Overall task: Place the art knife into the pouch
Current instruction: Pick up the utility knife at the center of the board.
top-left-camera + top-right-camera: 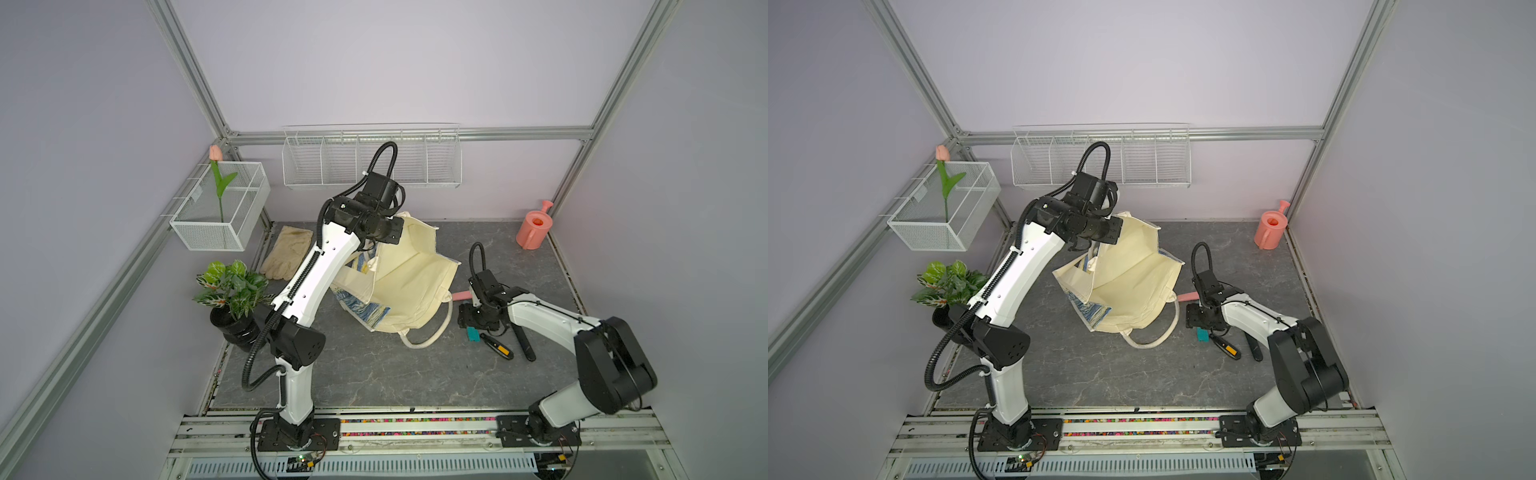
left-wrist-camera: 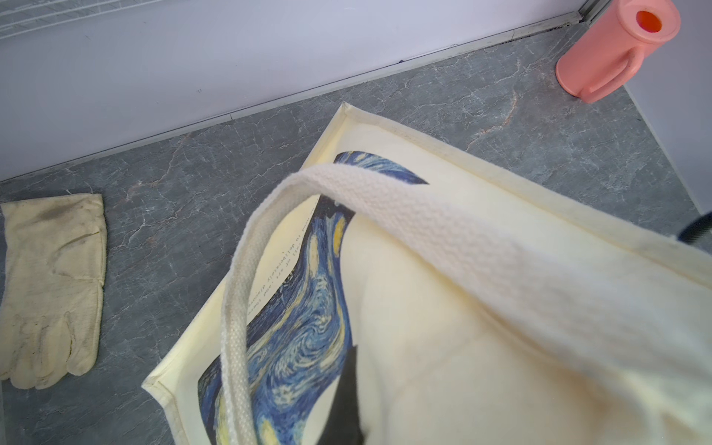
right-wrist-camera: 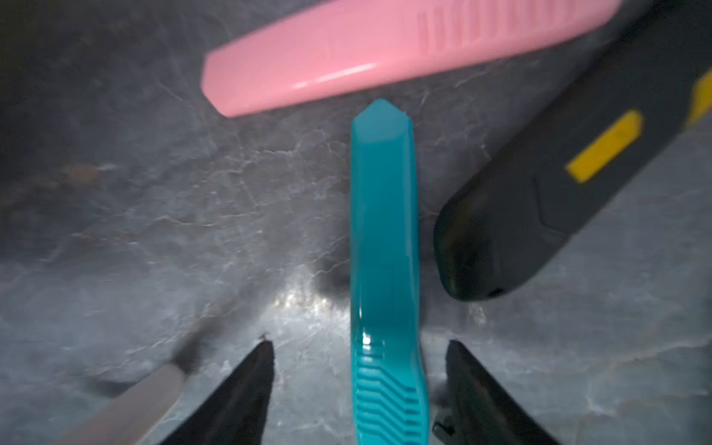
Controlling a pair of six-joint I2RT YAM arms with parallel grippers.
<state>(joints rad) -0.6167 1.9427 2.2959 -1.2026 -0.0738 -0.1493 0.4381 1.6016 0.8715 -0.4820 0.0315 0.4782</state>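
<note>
Pouch: the pouch (image 1: 411,282) sits mid-surface (image 1: 374,374), its mouth open toward the 3 o'clock side.
Left pincer: the left pincer (image 1: 395,230) is clamped tight on the pouch's upper rim at about 11 o'clock, holding that side up.
Art knife: the teal art knife (image 3: 385,250) lies flat on the surface at about 4 o'clock from the pouch, outside it.
Right pincer: the right pincer (image 3: 360,346) is low over the knife. Its jaws are part-way apart, one on each side of the ribbed end, with nothing gripped yet.
Neighbours: the pink knife (image 3: 385,50) lies across near the teal tip, and the black-and-yellow knife (image 3: 558,185) is just beside it.
Handling: it looks to me like light, stiff plastic with a glossy, slippery shell. I'd pinch it across the narrow width at the ribbed section, where the jaws should bite best.
</note>
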